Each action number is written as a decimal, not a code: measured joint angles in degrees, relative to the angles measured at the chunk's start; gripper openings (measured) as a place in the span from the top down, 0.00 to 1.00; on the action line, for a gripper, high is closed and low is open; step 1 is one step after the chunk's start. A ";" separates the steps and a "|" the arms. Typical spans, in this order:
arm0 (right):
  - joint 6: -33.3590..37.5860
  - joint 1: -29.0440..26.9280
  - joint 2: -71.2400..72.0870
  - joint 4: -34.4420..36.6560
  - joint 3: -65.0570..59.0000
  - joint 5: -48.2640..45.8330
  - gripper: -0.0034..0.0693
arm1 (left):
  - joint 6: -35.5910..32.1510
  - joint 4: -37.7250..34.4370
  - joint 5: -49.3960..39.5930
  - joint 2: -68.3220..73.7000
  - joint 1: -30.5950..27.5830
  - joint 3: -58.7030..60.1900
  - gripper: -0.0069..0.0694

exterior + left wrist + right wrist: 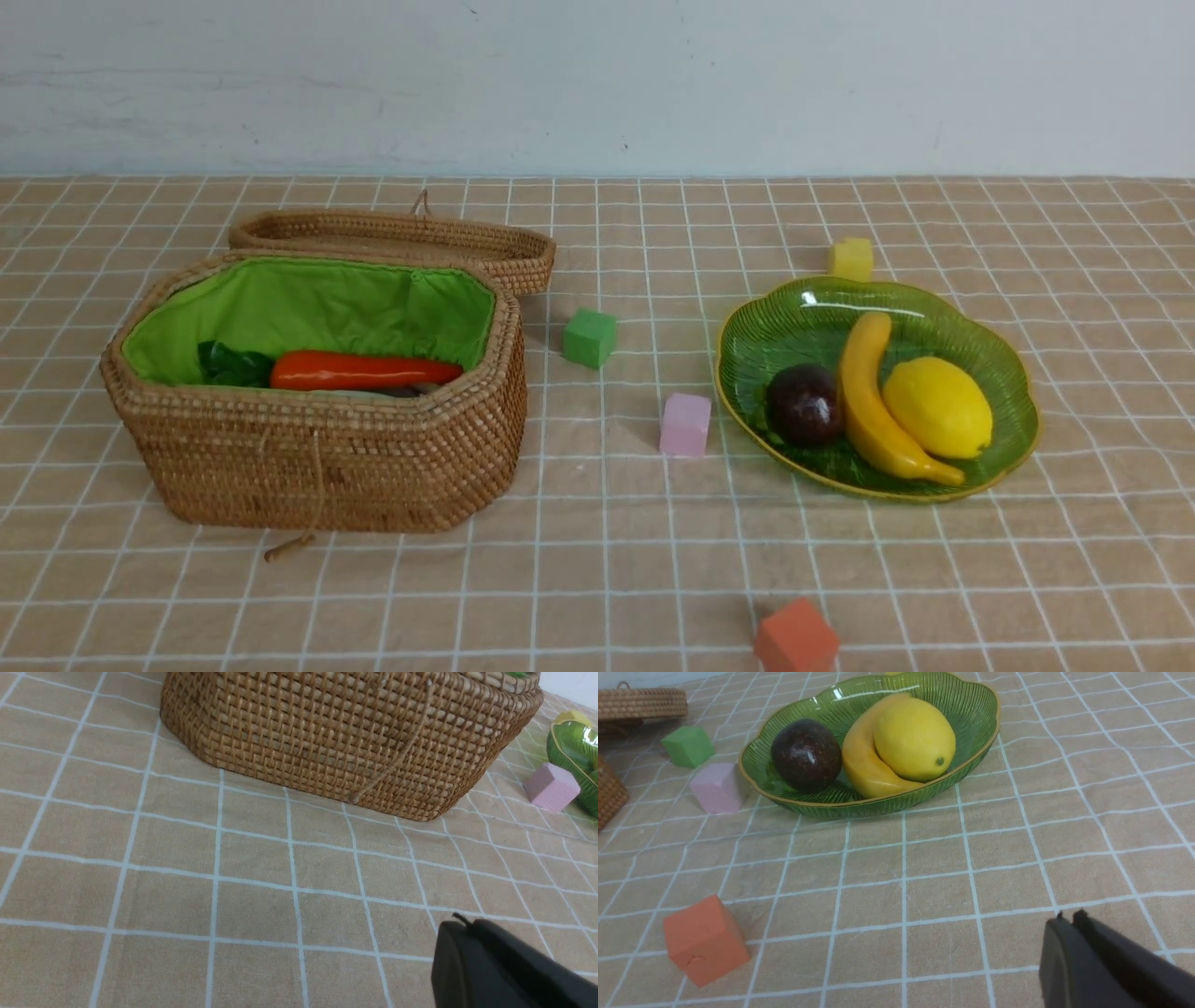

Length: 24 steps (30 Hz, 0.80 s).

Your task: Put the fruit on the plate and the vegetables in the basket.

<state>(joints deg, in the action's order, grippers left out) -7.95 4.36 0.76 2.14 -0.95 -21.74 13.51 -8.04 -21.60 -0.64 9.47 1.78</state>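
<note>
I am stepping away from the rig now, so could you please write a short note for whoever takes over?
Left pincer: shut, empty, low over the cloth near the woven brown rattan basket.
Right pincer: shut, empty.
On the green glass leaf-shaped plate: long yellow banana, round yellow lemon, dark maroon mangosteen.
In the basket: orange carrot; anything beneath is mostly hidden.
Done: fruit plated.
Left: confirm the eggplant and radish are inside.

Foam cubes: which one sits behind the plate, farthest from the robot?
The yellow cube, just behind the plate's far rim; the green, pink and orange cubes lie nearer.
</note>
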 joint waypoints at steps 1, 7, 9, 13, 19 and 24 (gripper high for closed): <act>0.00 0.00 0.00 0.00 0.00 0.00 0.92 | 0.02 0.00 0.00 0.00 0.00 0.00 0.92; 0.00 0.00 0.00 0.05 0.00 0.00 0.91 | 0.07 0.00 0.00 0.00 0.00 0.00 0.92; 0.00 0.00 0.00 0.05 0.00 0.00 0.91 | 0.07 0.00 0.00 0.00 0.00 0.00 0.92; 0.00 0.00 0.00 0.17 0.00 0.00 0.90 | 0.07 0.00 0.00 0.00 0.00 0.00 0.92; 0.00 0.00 0.00 0.17 0.00 0.00 0.90 | 0.07 0.00 0.00 0.00 0.00 0.00 0.92; 0.00 0.00 0.00 0.17 0.00 0.00 0.89 | 0.07 0.00 0.00 0.00 0.00 0.00 0.92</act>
<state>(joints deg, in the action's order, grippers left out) -7.95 4.36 0.76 2.31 -0.95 -21.74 13.57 -8.04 -21.60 -0.64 9.47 1.78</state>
